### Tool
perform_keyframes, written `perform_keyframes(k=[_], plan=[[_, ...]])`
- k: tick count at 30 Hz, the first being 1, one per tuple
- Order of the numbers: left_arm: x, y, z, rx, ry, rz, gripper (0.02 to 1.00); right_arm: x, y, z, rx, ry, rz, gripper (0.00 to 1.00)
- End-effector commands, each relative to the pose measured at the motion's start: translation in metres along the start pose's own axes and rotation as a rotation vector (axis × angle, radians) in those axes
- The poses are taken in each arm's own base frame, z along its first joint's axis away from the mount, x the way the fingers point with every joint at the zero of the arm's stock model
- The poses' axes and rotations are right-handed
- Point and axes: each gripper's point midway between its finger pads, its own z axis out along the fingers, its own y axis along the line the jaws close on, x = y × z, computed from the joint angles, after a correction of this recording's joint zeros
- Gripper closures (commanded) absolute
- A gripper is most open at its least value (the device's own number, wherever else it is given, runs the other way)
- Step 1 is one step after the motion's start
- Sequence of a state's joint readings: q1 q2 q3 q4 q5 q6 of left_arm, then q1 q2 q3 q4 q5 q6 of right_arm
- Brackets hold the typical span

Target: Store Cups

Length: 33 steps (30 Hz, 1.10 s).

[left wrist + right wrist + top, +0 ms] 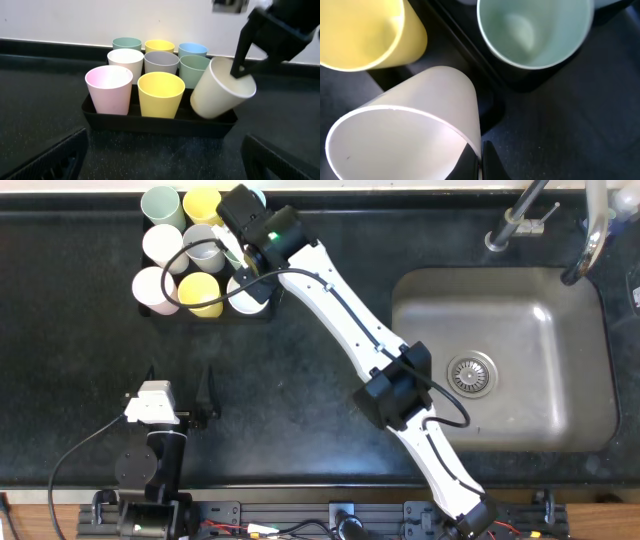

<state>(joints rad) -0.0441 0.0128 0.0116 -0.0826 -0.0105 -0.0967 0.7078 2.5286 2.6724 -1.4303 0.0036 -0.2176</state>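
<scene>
Right end effector [239, 70] reaches across to the black tray [150, 122] at the far left of the counter [80, 340]. It is clenched on the rim of a cream cup [223, 87]: one finger inside the mouth, the other outside.

The cream cup is tilted, with its base down at the tray's near-right corner slot and its mouth leaning out past the tray's right end. Can't tell if the base touches the tray floor. In the right wrist view the cup mouth sits right at the fingers.

Eight other cups stand upright in the tray:
- Front row: pink cup [109, 89] and yellow cup [161, 93], with the cream cup just beside the yellow one.
- Middle row: white, grey and pale green cup [195, 67]. The pale green one is right behind the cream cup.
- Back row: green, yellow, blue.

Left end effector [180, 388] is released, fingers spread wide. It hovers high over bare counter near the left arm's base, well apart from the tray and facing it.

Steel sink [540, 410] is at the right.
</scene>
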Motion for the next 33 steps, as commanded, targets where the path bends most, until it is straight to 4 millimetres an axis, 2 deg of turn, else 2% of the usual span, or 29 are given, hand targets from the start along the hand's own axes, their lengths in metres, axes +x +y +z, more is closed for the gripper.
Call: perform_keyframes(k=[1, 9, 18, 22, 23, 25, 26, 27, 33], plan=[[0.0, -0.002, 0.0, 0.011, -0.004, 0.019, 0.02, -0.001, 0.005, 0.01, -0.014, 0.007, -0.023, 0.958], [0.0, -0.002, 0.0, 0.011, -0.004, 0.019, 0.02, 0.001, 0.005, 0.013, -0.018, 0.015, -0.037, 0.958], [0.0, -0.002, 0.0, 0.011, -0.004, 0.019, 0.023, 0.016, 0.005, 0.029, -0.018, 0.074, -0.059, 0.958], [0.0, -0.002, 0.0, 0.011, -0.004, 0.019, 0.02, 0.016, 0.005, 0.03, -0.018, 0.074, -0.059, 0.958], [0.0, -0.002, 0.0, 0.011, -0.004, 0.019, 0.02, 0.015, 0.004, 0.03, -0.017, 0.07, -0.059, 0.921], [0.0, -0.002, 0.0, 0.011, -0.004, 0.019, 0.023, 0.013, 0.004, 0.03, -0.015, 0.06, -0.059, 0.459], [0.0, -0.002, 0.0, 0.011, -0.004, 0.019, 0.02, 0.011, 0.004, 0.03, -0.014, 0.053, -0.059, 0.148], [0.0, -0.002, 0.0, 0.011, -0.004, 0.019, 0.02, 0.01, 0.004, 0.03, -0.014, 0.049, -0.059, 0.003], [0.0, -0.002, 0.0, 0.011, -0.004, 0.019, 0.02, 0.004, 0.003, 0.03, -0.009, 0.026, -0.059, 0.003]])
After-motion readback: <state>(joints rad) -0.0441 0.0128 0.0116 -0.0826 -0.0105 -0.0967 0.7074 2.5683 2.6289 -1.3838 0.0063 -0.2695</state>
